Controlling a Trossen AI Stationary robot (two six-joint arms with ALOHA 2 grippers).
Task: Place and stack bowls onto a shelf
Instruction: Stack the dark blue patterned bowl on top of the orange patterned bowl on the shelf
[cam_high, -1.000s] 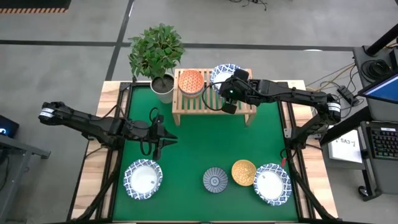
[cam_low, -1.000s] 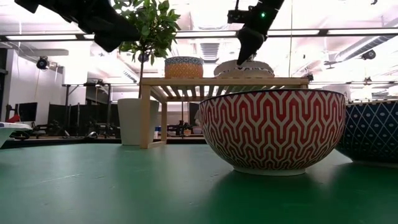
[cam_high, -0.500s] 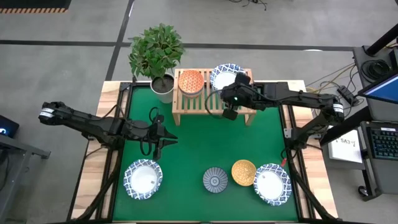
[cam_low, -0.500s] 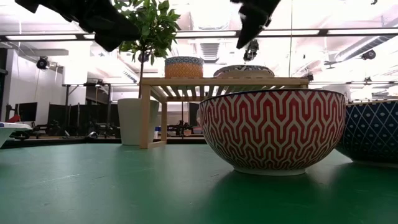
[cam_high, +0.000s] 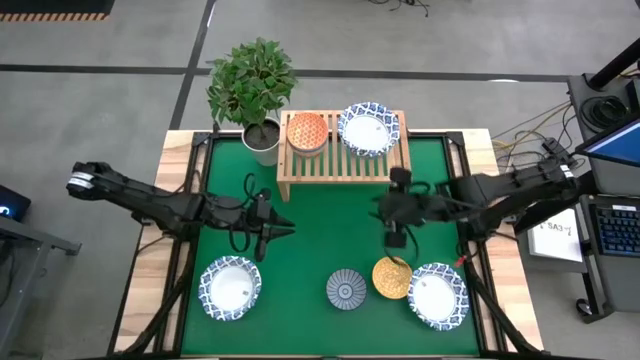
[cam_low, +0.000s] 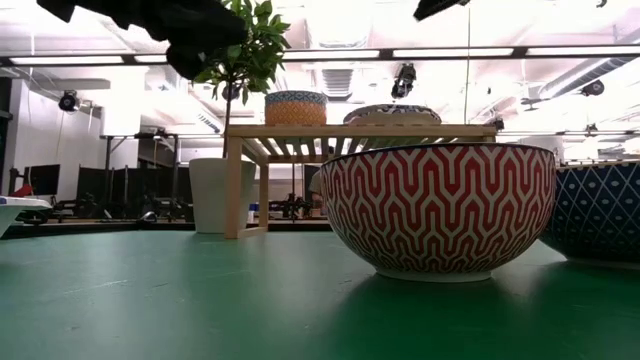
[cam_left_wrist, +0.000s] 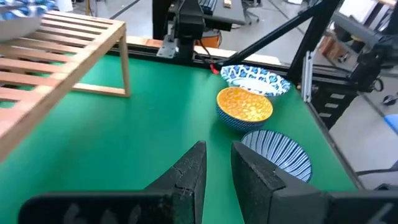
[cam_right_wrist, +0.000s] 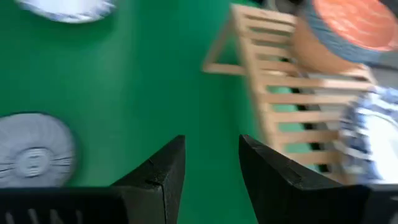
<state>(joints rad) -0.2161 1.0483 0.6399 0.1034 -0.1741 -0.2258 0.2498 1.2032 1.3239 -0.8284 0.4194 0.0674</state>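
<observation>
High view shows us the low light-wood slatted shelf (cam_high: 343, 160) at the far edge of the green counter (cam_high: 320, 225), beside a potted green plant (cam_high: 252, 85). On its top we see a small orange-red bowl (cam_high: 308, 131) at the left end and a larger white bowl with a blue patterned rim (cam_high: 368, 128) to its right, the two side by side and apart. Along the near edge of the counter we find four more bowls: a white blue-rimmed bowl (cam_high: 230, 288) on the left, a small grey-blue striped bowl (cam_high: 346, 289), a small yellow-orange bowl (cam_high: 391, 277) just beside it, and another white blue-rimmed bowl (cam_high: 437, 295) touching or nearly touching the yellow-orange one. We see the right gripper (cam_high: 395, 236) above the counter between the shelf and the yellow-orange bowl; in the right wrist view its fingers (cam_right_wrist: 158, 171) stand apart with nothing between them. The left gripper (cam_high: 262, 243) hangs over the counter's left half, between the shelf and the left white bowl, and in the left wrist view its fingers (cam_left_wrist: 189, 171) stand narrowly apart and empty.
</observation>
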